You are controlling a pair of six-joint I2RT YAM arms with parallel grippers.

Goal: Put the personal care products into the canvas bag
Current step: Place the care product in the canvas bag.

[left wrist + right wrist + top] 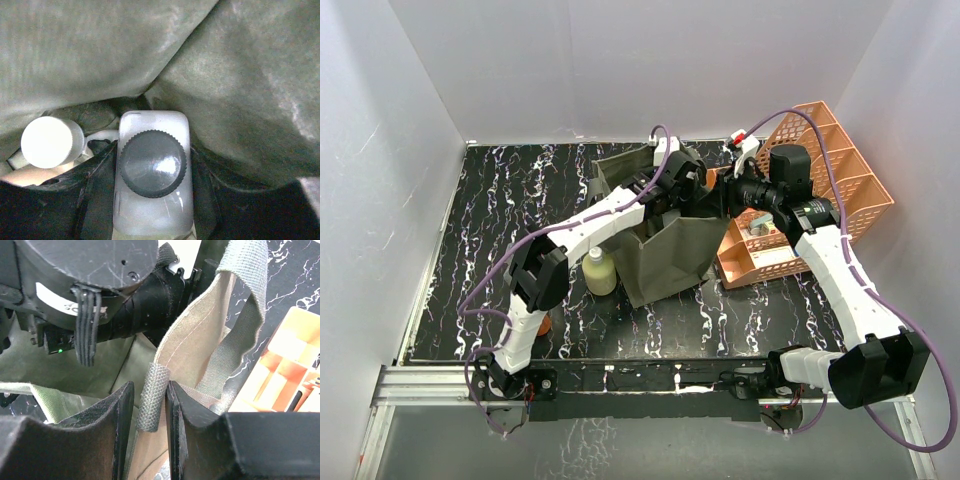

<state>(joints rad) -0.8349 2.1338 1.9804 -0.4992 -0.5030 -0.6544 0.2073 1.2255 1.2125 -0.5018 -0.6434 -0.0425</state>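
Left end effector (152, 192), hidden inside the bag (670, 260), grips a black-capped bottle (152, 162); right end effector (150, 412) pinches a strap (154, 390).

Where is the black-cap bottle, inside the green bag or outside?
Inside. The left wrist view shows the left tool holding the black-capped bottle with the green cloth walls of the bag all around it.

From above the canvas bag (670, 262) hides the left gripper (152, 200), whose black-capped bottle (152, 162) ends just above the wrist view's lower edge; an orange thing (545, 324) sits mostly behind the left arm
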